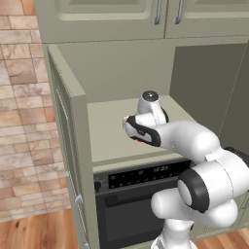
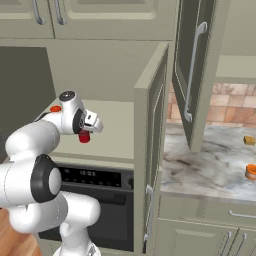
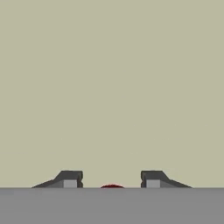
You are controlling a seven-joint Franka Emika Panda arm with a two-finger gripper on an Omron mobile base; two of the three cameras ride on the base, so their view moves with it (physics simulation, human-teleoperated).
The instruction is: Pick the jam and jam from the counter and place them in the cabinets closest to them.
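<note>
The white Franka arm reached into the open pale grey-green cabinet compartment [image 1: 116, 73] above the black built-in oven [image 1: 141, 194]. Its 2-finger gripper [image 2: 86, 134] was open at a small dark-red jam jar [image 2: 84, 137], which was just below the hand over the plain matching shelf [image 2: 117, 130]; whether the jar touched the shelf could not be told. In the left base view a sliver of that red jar [image 1: 139, 140] peeked out beneath the black-and-white hand. In the hand view the 2 dark finger tips [image 3: 70, 178] stood either side of a low red arc of the jar [image 3: 112, 186], facing a flat pale cabinet surface. To the right, past the open panelled door [image 2: 192, 70] with its slim silver bar handle, the grey-white marbled stone counter [image 2: 200, 165] carried a second small orange jam jar [image 2: 251, 172] near the right edge.
</note>
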